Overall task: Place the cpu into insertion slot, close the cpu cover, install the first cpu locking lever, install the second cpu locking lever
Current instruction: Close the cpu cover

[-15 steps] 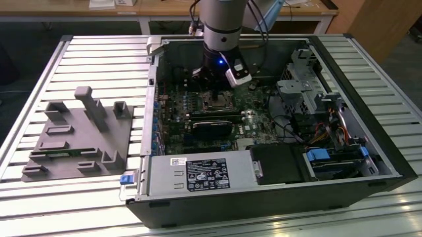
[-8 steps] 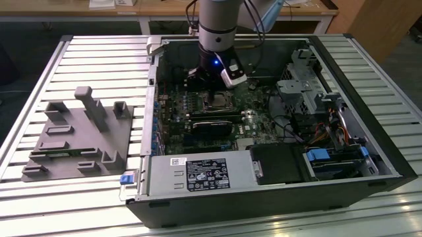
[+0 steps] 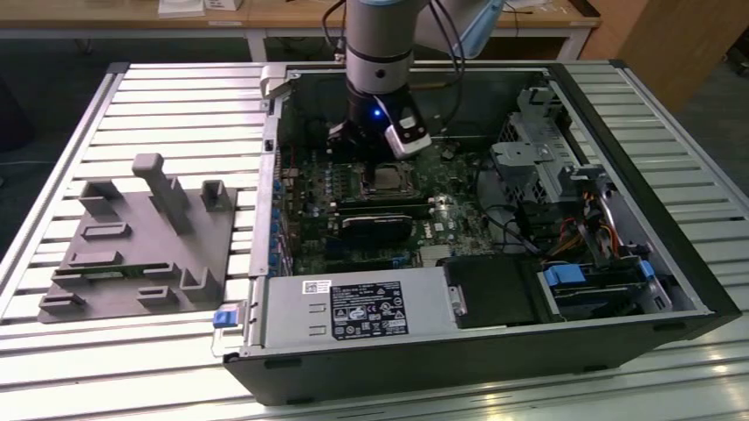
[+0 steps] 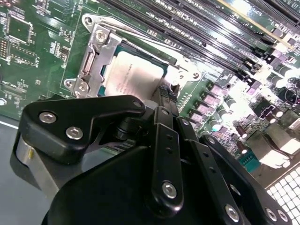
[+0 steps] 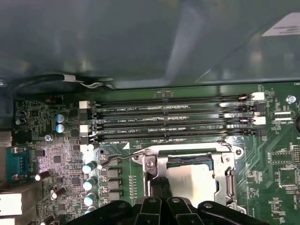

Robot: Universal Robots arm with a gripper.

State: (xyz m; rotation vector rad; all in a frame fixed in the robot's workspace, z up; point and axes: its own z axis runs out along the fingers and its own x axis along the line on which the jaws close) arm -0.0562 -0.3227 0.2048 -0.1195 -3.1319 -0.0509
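Here I am, reaching down into the open computer case [image 3: 468, 368], my claw [image 3: 377, 156] low over the green board [image 5: 276, 154]. The chip [image 4: 136, 77] sits flat in the socket [image 3: 387, 180], pale and silvery. The metal cover [image 5: 157, 168] lies down around it, framing it through its window. My fingers [image 5: 157, 187] are pinched together with nothing between them. Their tips are right at the cover's edge, beside the chip; touching or just clear, I cannot tell. A thin wire lever [image 5: 119, 159] runs along one side of the socket, its hooked end sticking out past the corner. The long black memory slots [image 5: 173, 122] lie just beyond the socket. Out on the slatted table [image 3: 175, 96], at the exterior view's left, a grey fixture block [image 3: 140, 237] rests well apart from the case
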